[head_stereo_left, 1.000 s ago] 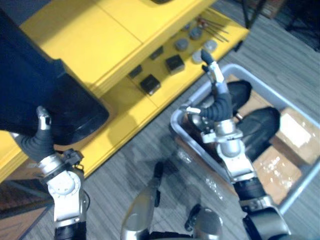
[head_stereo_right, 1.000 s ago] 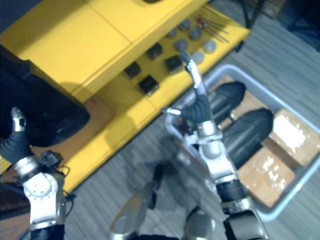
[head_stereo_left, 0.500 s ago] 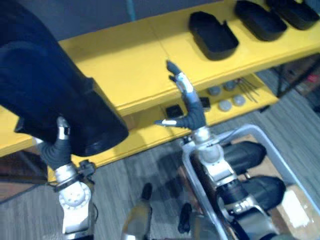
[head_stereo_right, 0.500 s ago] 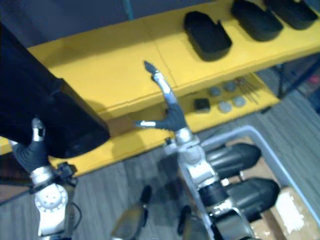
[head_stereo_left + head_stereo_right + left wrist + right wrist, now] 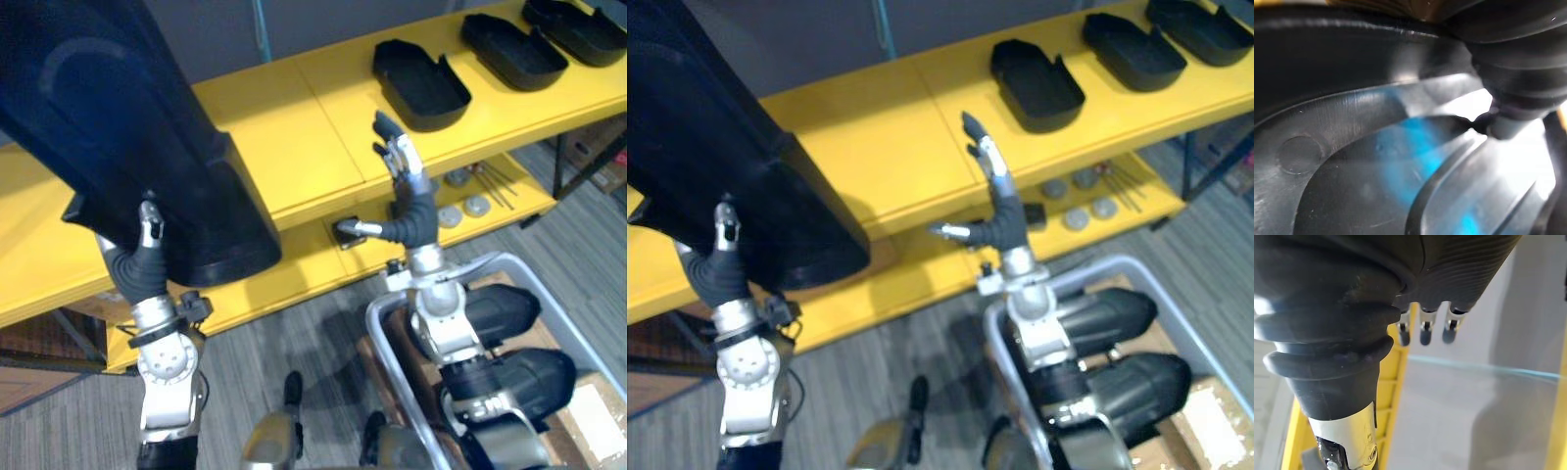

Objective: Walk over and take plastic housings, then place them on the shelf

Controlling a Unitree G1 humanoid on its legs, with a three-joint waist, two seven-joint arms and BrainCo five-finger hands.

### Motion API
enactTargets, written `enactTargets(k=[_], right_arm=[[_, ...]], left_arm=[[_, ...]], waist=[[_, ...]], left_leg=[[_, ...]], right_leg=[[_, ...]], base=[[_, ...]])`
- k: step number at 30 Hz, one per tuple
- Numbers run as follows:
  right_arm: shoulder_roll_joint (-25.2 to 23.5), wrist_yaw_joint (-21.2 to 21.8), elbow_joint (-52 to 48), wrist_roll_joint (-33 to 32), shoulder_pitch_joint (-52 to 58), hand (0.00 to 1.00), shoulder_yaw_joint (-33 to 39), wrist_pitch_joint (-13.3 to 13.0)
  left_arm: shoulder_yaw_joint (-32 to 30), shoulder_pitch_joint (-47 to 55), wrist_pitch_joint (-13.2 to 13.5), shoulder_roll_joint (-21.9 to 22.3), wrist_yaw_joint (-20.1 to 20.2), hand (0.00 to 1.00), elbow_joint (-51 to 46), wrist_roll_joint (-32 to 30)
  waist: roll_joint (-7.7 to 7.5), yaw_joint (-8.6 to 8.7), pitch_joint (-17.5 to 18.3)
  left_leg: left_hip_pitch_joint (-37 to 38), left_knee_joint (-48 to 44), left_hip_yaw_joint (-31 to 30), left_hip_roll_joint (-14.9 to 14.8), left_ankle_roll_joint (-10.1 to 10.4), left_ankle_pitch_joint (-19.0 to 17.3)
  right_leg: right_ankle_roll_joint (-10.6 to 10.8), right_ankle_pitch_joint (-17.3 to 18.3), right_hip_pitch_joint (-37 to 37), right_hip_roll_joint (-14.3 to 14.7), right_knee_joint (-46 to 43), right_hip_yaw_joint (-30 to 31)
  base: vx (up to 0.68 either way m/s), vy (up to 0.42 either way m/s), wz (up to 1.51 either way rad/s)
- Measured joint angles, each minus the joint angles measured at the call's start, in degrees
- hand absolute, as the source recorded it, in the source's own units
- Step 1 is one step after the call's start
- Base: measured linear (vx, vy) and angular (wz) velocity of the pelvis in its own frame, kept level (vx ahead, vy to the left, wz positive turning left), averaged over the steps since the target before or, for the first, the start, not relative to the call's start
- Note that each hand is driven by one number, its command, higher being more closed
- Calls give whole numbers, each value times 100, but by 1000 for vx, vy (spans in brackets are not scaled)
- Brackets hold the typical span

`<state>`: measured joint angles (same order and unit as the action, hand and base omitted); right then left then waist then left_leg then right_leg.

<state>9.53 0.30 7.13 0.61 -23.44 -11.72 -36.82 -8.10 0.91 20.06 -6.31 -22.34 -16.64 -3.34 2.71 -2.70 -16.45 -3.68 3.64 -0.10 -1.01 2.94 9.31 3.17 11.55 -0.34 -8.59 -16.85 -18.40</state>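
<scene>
Standing at yellow shelf. Large black housing is raised at left over the shelf top, with left hand at its lower edge. The hand holds the housing. Right hand is empty, fingers straight and spread, before the shelf edge. Other housings lie on the shelf top, right. Since half a second ago, the held housing is higher and further over the shelf, and right hand has shifted right.
</scene>
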Motion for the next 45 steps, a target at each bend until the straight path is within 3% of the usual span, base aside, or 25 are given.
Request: enactTargets(k=[2, 8, 12, 15, 17, 18, 19, 20, 21, 23, 25, 27, 28, 31, 39, 45], right_arm=[[-25, 71, 1, -105, -28, 0, -125, -66], [-250, 98, 56, -146, -68, 0, -546, -46], [-249, -19, 88, 48, -60, 0, -733, -37], [-308, -173, 376, 194, -74, 0, -832, -35], [-345, -299, 550, 324, -52, 0, -871, -33], [-387, -313, 582, 386, -36, 0, -870, -32], [-419, -326, 595, 423, -34, 0, -855, -32], [-474, -352, 598, 437, -29, 0, -860, -29], [-484, -352, 591, 438, -32, 0, -864, -25], [-585, -337, 490, 460, -29, 0, -871, 89], [-580, -292, 414, 455, -25, 0, -864, 120], [-543, -266, 409, 450, -19, 0, -858, 136], [-544, -255, 366, 446, -21, 0, -833, 137], [-417, -226, 299, 329, -12, 0, -684, 138], [-348, -157, -68, 68, 152, 0, -238, 187], [-201, -319, -1453, 191, 986, 0, 192, 360]], left_arm=[[-27, 56, -123, 1, 2, 100, 23, -73], [-124, 390, -110, 6, 148, 100, 23, -104], [-263, 403, -49, 4, 358, 100, -14, -109], [-261, 408, -139, 3, 418, 100, -42, -101], [-245, 434, -200, 0, 551, 100, -75, -101], [-235, 497, -255, -3, 635, 100, -176, -102], [-233, 522, -285, -13, 671, 100, -227, -100], [-211, 526, -302, -31, 732, 100, -262, -78], [-198, 515, -303, -42, 742, 100, -261, -46], [-205, 518, -306, -115, 738, 100, -250, 85], [-203, 513, -303, -231, 742, 100, -243, 109], [-191, 494, -298, -279, 747, 100, -242, 108], [-175, 416, -291, -260, 745, 100, -216, 117], [54, 355, -308, -211, 747, 100, -126, 104], [284, 77, -395, -213, 743, 100, -131, 98], [315, 74, -636, -362, 988, 100, -148, 65]], waist=[[19, -23, 62], [43, -266, 380], [69, -286, 497], [45, -346, 502], [8, -336, 474], [-28, -295, 441], [-26, -284, 420], [50, -246, 379], [50, -237, 375], [-8, -175, 367], [-71, -102, 316], [-190, -97, 284], [-296, -85, 257], [-105, 39, 95], [-153, 76, 65], [-178, 160, 65]], left_leg=[[104, 23, -143, 67, 0, 0], [167, 94, -699, 289, -55, -23], [48, 92, -30, 277, -236, -30], [130, 31, 41, 473, -425, -102], [269, -59, 48, 600, -567, -212], [471, -51, 17, 632, -652, -279], [571, -56, 7, 612, -692, -308], [619, -238, -43, 475, -715, -487], [612, -303, -65, 417, -724, -546], [529, -356, -73, 284, -712, -599], [451, -390, -75, 321, -686, -613], [344, -386, -30, 449, -652, -635], [250, -394, 132, 509, -626, -648], [243, -354, 561, 288, -472, -547], [594, 7, 879, 208, -356, -560], [861, 84, 1005, 234, -335, -688]], right_leg=[[31, -6, 228, -36, 73, -158], [135, 82, 765, -169, 274, -903], [161, 81, 923, -325, 285, -1308], [160, 80, 793, -688, -361, -1235], [38, 6, 455, -1044, -1408, -971], [-305, -228, 208, -1232, -2154, -774], [-376, -200, 60, -1271, -2431, -624], [-274, 91, -146, -1047, -2476, -271], [-215, 134, -249, -914, -2364, -158], [-135, 87, -569, -459, -1744, 103], [-81, 18, -572, -288, -1101, 242], [-123, -89, -491, -278, -540, 286], [44, -287, -420, -304, -163, 289], [27, -468, -430, -214, -29, 173], [7, -515, -339, -76, 62, 440], [9, -517, -118, -84, 160, 526]], base=[[118, 13, 36], [68, -3, 57], [14, 42, 60], [54, 113, 17], [78, 124, -3], [72, 69, -6], [95, 58, -4], [40, 12, 1], [54, 13, 6], [33, -20, 7], [20, -69, 13], [31, -163, 7], [41, -175, 13], [101, -85, 8], [128, -3, -18], [42, 30, -10]])
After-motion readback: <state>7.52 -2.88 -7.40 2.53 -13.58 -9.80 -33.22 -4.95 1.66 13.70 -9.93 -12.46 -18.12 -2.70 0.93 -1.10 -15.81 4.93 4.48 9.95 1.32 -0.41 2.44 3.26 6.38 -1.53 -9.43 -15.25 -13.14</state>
